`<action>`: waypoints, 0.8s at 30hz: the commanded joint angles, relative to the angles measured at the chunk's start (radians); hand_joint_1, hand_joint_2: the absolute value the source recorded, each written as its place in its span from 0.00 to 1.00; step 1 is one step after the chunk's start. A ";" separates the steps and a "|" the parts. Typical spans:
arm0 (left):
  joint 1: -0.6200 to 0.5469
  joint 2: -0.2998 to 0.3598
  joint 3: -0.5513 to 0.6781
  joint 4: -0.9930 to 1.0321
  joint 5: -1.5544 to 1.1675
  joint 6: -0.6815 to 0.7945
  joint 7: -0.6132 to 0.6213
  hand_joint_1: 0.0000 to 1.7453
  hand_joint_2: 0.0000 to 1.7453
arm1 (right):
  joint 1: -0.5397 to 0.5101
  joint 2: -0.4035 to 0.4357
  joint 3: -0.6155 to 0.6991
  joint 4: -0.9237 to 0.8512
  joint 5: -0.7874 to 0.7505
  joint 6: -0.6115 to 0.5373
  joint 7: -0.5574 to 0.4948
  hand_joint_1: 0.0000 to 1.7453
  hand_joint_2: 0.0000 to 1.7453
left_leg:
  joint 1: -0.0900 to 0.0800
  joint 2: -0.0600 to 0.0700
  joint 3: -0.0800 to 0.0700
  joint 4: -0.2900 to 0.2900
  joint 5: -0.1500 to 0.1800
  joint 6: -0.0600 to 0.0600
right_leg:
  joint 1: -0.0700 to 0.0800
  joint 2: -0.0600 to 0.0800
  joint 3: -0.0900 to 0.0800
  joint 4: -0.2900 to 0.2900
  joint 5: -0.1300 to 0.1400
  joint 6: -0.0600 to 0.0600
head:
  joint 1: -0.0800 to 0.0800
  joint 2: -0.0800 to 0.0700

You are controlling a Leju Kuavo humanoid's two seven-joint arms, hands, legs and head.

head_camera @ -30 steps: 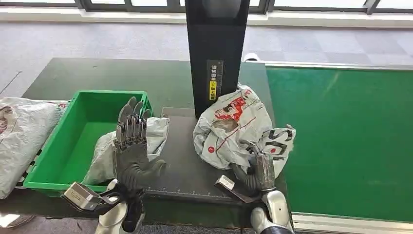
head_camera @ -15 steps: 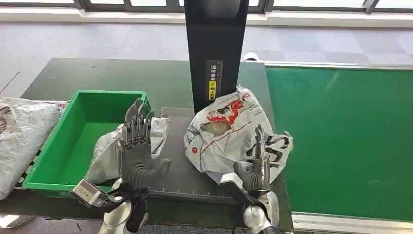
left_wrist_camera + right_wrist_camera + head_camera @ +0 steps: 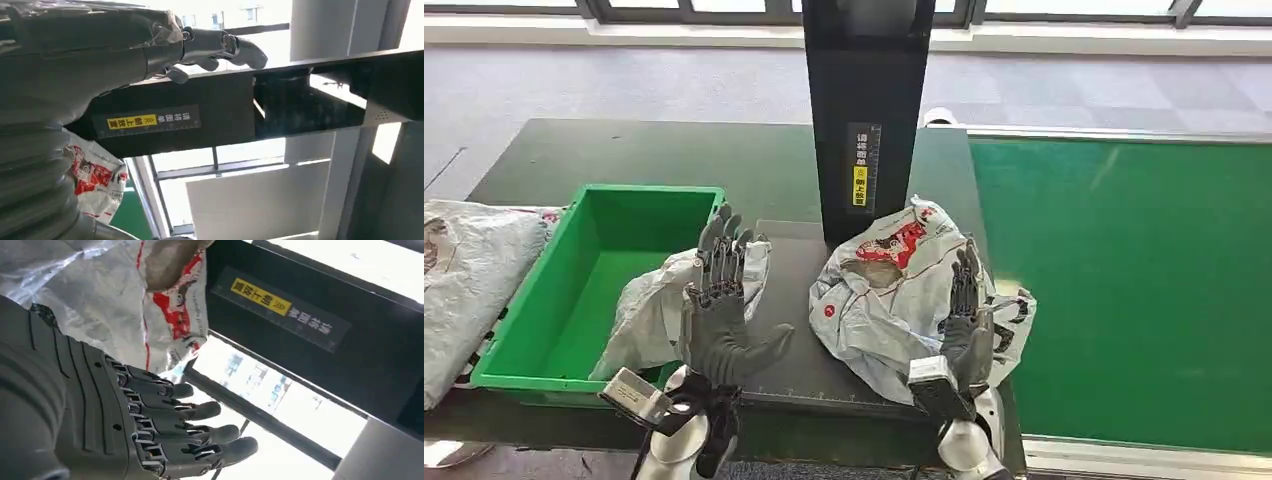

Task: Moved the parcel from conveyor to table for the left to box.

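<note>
So the parcel (image 3: 894, 290), a crinkly white poly mailer with red print, is sitting on the dark worktop (image 3: 614, 150), right at the foot of the black scanner column (image 3: 867, 110) with the yellow label. Its right edge pokes out over the edge of the green conveyor belt (image 3: 1144, 290), but most of it is on the black mat (image 3: 799, 330) in the middle of the worktop.

The right hand (image 3: 965, 325) is upright just beside the parcel's right side, palm turned toward it, fingers (image 3: 965, 275) straight and together, nothing gripped. In the head view it overlaps the bag, and I can't tell for sure whether it's touching. In the right wrist view the right hand's fingers (image 3: 190, 425) are stretched out with the bag just behind them, not wrapped around anything.

The left hand (image 3: 721, 315) is up too, open with fingers pointing away from the robot and thumb sticking out to the side, holding nothing. It's hovering between the parcel and the green bin (image 3: 534, 300).

There's a second grey-white bag (image 3: 659, 310) draped over the bin's right wall, half in and half out. Another big white bag (image 3: 464, 280) lies on the far left of the worktop, beside the bin.
</note>
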 commanded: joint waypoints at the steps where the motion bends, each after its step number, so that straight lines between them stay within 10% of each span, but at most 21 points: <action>1: -0.053 0.008 -0.065 0.095 -0.013 0.040 -0.031 0.00 1.00 | 0.011 -0.064 0.032 -0.088 0.066 -0.112 0.004 0.00 0.00 | 0.000 -0.002 0.002 -0.002 0.001 0.001 | 0.000 -0.002 0.003 -0.003 0.000 0.000 | 0.000 0.000; 5: -0.069 0.016 -0.081 0.124 -0.022 0.064 -0.031 0.00 1.00 | 0.054 -0.013 -0.065 -0.191 0.240 -0.203 0.004 0.00 0.00 | 0.000 -0.003 0.000 0.000 0.001 0.001 | 0.000 -0.003 0.001 0.000 -0.001 0.000 | 0.000 0.000; 6: -0.069 0.016 -0.081 0.124 -0.022 0.064 -0.031 0.00 1.00 | 0.054 -0.013 -0.065 -0.191 0.240 -0.203 0.004 0.00 1.00 | -0.001 -0.004 0.001 -0.001 0.001 0.001 | -0.001 -0.003 0.002 -0.001 -0.001 0.000 | 0.000 0.000; 8: -0.144 0.024 -0.112 0.266 -0.115 0.161 -0.031 0.00 1.00 | 0.136 0.099 -0.228 -0.423 0.491 -0.203 0.004 0.00 1.00 | 0.000 -0.002 0.002 -0.002 0.000 0.001 | 0.000 -0.001 0.003 -0.002 0.000 0.000 | 0.000 0.000; 13: -0.304 -0.007 -0.112 0.654 -0.482 0.405 0.030 0.00 1.00 | 0.176 0.136 -0.302 -0.601 0.549 -0.203 0.004 0.00 1.00 | -0.001 -0.010 0.000 -0.002 0.002 0.000 | -0.001 -0.010 0.003 -0.001 -0.001 0.000 | 0.000 0.000; 24: -0.304 -0.007 -0.112 0.654 -0.482 0.405 0.030 0.00 1.00 | 0.176 0.136 -0.302 -0.601 0.549 -0.203 0.004 0.00 1.00 | 0.000 -0.001 0.002 -0.001 0.000 0.000 | 0.000 0.000 0.003 -0.002 0.001 -0.001 | 0.000 0.000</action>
